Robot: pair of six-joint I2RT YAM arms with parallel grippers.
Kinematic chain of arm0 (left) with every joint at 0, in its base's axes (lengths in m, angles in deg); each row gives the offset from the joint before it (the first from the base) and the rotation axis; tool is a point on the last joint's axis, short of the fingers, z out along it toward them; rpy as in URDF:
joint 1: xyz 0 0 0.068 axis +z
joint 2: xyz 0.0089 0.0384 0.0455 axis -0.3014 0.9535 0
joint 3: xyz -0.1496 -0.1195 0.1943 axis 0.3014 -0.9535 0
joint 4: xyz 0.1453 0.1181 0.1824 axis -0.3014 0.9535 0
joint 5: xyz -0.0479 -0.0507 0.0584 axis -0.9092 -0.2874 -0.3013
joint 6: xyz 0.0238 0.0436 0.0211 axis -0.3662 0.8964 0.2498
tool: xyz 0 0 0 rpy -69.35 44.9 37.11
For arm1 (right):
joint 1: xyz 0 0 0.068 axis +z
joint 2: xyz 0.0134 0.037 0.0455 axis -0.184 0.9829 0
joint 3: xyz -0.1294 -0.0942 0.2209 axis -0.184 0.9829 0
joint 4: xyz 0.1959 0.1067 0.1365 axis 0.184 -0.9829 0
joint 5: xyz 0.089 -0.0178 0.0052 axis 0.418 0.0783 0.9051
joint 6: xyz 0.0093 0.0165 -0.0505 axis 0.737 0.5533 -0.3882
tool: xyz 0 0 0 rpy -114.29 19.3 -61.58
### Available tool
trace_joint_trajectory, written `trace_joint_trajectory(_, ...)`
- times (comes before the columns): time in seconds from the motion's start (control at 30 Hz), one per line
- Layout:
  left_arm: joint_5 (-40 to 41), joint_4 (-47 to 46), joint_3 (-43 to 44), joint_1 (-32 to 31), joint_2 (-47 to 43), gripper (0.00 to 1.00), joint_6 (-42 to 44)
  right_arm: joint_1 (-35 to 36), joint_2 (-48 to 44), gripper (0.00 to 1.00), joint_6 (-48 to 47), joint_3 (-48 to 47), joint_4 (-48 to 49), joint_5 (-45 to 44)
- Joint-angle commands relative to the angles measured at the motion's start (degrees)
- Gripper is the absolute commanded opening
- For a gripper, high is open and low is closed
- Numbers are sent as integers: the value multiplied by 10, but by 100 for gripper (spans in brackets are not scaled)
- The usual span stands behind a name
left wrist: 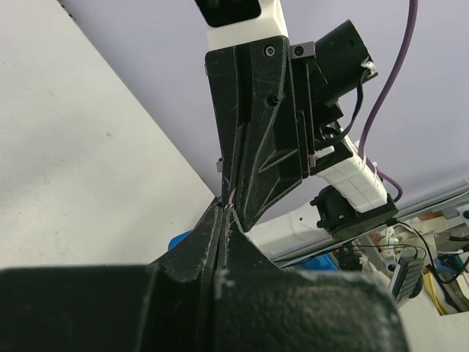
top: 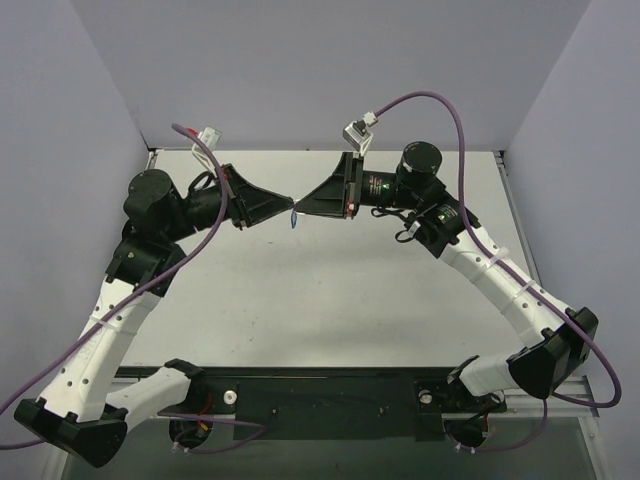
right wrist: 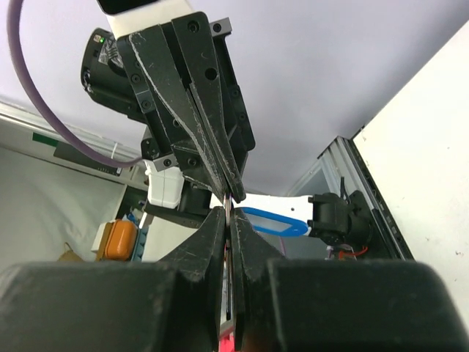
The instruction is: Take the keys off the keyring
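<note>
Both grippers meet tip to tip in the air above the white table (top: 330,300). My left gripper (top: 287,205) comes in from the left and my right gripper (top: 299,209) from the right. The keyring's blue oblong tag (top: 292,219) hangs just below the meeting point. In the right wrist view my right gripper (right wrist: 229,214) is shut on a thin silver sliver seen edge-on, the key (right wrist: 230,253). The blue tag (right wrist: 271,221) sticks out to its right. My left gripper (left wrist: 222,213) is shut at its tips on a small metal glint, the ring (left wrist: 231,199); the tag (left wrist: 179,240) peeks out beside its finger.
Lilac walls close in the table on three sides. A metal rail (top: 512,200) runs along the right edge. Purple cables (top: 460,130) loop over both arms. The arm bases sit on a black plate (top: 330,395) at the near edge.
</note>
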State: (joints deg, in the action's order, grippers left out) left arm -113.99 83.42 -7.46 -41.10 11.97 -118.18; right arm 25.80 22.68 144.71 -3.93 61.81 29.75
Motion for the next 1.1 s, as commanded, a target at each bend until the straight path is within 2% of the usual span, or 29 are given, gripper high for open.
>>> trace_joint_trajectory(0.0, -70, 22, 36, -11, -2, 0, 28, 7, 0, 0, -18, -19, 12, 16)
trace_joint_trajectory(0.8, -159, 64, 48, -11, 0, 0, 43, 4, 33, 0, -62, -63, -53, 114)
trace_joint_trajectory(1.0, -144, 69, 51, -10, 0, 0, 51, 4, 39, 0, -60, -68, -54, 120)
trace_joint_trajectory(1.03, -138, 71, 52, -10, 0, 1, 51, 5, 40, 0, -60, -70, -55, 121)
trace_joint_trajectory(1.07, -126, 71, 53, -6, 0, 11, 48, 4, 40, 0, -59, -71, -55, 122)
